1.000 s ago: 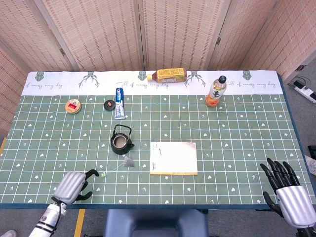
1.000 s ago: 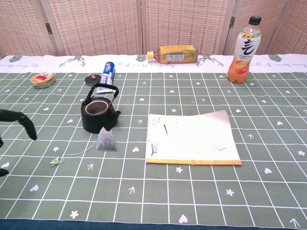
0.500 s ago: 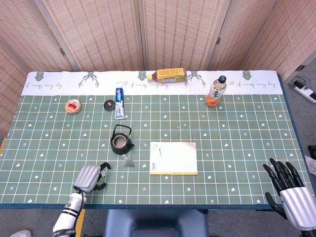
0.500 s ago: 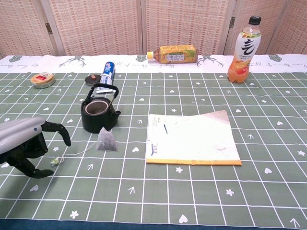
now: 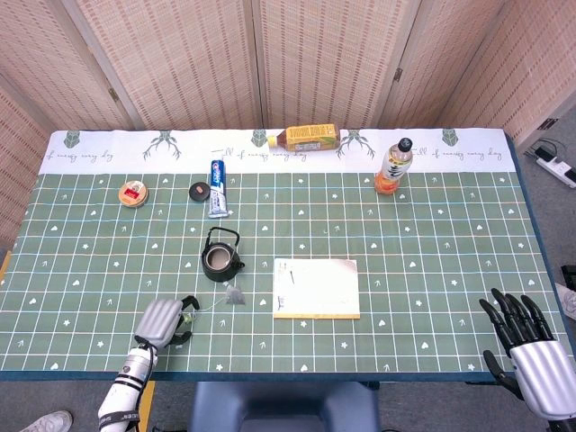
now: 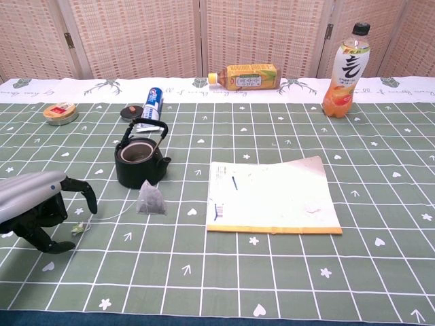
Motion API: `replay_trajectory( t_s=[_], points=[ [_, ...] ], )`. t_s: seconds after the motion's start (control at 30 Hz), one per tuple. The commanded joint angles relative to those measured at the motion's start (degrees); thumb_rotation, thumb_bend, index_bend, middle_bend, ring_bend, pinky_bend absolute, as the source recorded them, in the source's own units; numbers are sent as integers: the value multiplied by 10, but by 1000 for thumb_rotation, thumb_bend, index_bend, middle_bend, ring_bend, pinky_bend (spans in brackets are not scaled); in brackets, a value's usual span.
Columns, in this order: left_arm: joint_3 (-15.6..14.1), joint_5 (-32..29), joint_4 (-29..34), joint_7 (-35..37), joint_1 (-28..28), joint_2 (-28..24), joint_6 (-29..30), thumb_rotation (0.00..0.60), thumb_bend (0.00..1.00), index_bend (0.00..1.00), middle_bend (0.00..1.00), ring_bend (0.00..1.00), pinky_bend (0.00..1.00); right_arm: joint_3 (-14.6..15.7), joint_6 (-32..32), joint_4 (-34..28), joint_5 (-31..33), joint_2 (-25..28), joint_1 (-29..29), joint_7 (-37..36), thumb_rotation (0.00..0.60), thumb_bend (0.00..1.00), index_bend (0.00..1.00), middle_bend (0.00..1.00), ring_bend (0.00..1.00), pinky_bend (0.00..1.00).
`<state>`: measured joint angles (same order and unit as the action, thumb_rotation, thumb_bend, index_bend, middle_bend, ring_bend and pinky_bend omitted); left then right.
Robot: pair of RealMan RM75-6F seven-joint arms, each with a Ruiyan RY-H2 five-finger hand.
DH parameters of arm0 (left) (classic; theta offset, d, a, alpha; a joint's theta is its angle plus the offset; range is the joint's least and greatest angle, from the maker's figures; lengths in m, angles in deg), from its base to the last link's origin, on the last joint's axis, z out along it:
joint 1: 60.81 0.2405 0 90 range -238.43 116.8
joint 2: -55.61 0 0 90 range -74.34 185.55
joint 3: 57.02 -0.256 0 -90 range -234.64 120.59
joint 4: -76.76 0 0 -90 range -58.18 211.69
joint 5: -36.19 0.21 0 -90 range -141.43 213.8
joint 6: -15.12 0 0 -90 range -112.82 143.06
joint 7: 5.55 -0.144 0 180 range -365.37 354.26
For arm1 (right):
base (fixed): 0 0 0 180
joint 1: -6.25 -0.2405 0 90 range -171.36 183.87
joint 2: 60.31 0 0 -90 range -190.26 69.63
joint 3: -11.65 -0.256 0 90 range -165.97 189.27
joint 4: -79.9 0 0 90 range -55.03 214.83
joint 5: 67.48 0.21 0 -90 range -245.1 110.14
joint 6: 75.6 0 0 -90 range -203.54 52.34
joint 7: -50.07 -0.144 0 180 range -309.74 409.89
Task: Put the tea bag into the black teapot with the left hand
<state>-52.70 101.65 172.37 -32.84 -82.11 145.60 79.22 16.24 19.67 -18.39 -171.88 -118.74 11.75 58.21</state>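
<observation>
left robot hand [image 6: 37,207]: cut off by the left edge of the chest view; whether its fingertips touch the small tag [image 6: 78,229] at the string's end cannot be told
right robot hand [image 5: 529,346]: cut by the bottom right corner of the head view, out of the chest view; fingers spread
tea bag [image 6: 151,200]: its top hides part of the teapot's foot; contents not readable
black teapot [image 6: 140,160]: inside can be seen
booklet [image 6: 273,198]: writing too small to read
toothpaste tube [image 6: 153,103]: lower end hidden behind the teapot handle in the chest view
round tin [image 5: 133,193]: label too small to read
</observation>
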Motion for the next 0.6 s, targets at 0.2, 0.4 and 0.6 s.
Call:
replay_trajectory(
  t_s=[0.2,0.4,0.6],
  points=[
    [-4,-8,-18,12,-7,4,-8,600,304,424,1000,1000,1000,0,-1,0,1,0,0,0,600,419,0,0,0,0],
    [-7,-14,-26,18,-12,3,-13,600,340,442,1000,1000,1000,-1,-1,0,2,0,0,1,600,419,0,0,0,0],
    [-11,-21,-32,18,-16,5,-17,600,342,444,1000,1000,1000,-1,0,0,1,0,0,-1,600,419,0,0,0,0]
  ],
)
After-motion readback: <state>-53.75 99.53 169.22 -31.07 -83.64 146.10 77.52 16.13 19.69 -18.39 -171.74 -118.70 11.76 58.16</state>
